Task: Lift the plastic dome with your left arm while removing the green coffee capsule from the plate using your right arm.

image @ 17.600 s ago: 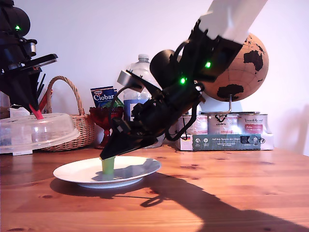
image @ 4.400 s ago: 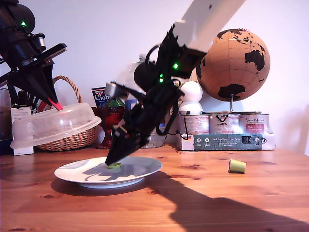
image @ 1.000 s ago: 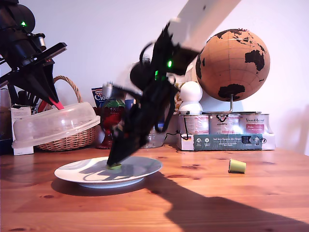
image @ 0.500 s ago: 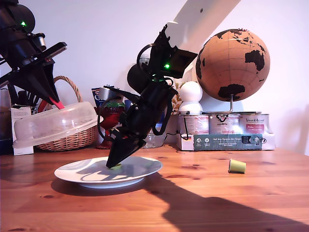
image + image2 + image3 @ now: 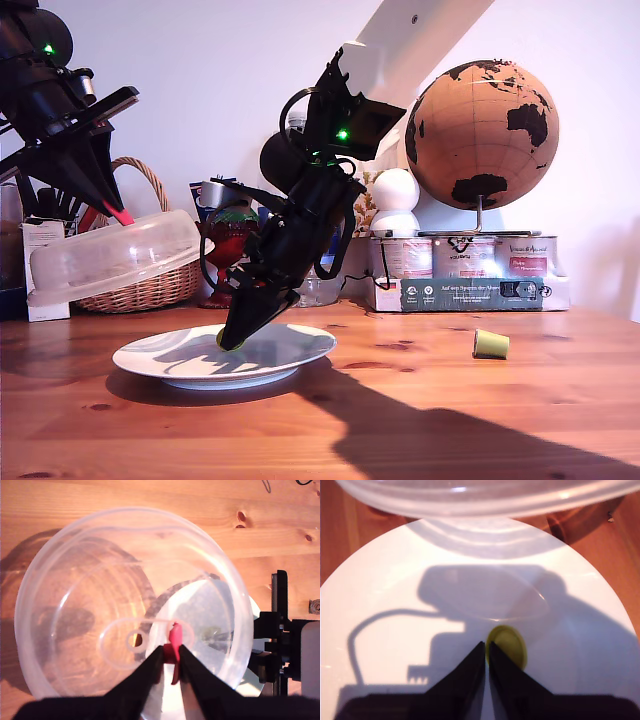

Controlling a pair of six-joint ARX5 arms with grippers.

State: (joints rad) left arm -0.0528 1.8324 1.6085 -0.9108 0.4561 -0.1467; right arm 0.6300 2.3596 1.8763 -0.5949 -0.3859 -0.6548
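The plastic dome (image 5: 110, 255) hangs tilted above the table at the exterior view's left. My first gripper (image 5: 112, 213) (image 5: 171, 652) is shut on its red-pink tab (image 5: 175, 636). The white plate (image 5: 290, 350) (image 5: 380, 580) lies uncovered on the wood. My second gripper (image 5: 232, 340) (image 5: 486, 647) points steeply down onto it, with its jaws shut on the edge of a small flat green disc (image 5: 509, 647). The green coffee capsule (image 5: 490, 343) lies on its side on the table at the exterior view's right, far from both grippers.
Along the back wall stand a wicker basket (image 5: 150, 285), a red glass (image 5: 228, 250), a water bottle, tins on a box (image 5: 470, 292) and a cork globe (image 5: 488, 135). The dome's rim (image 5: 480, 495) hangs just beyond the plate's far edge.
Over the last second the second arm's wrist has risen and steadied while its tip stays at the green disc on the plate. The first gripper holds the dome where it was.
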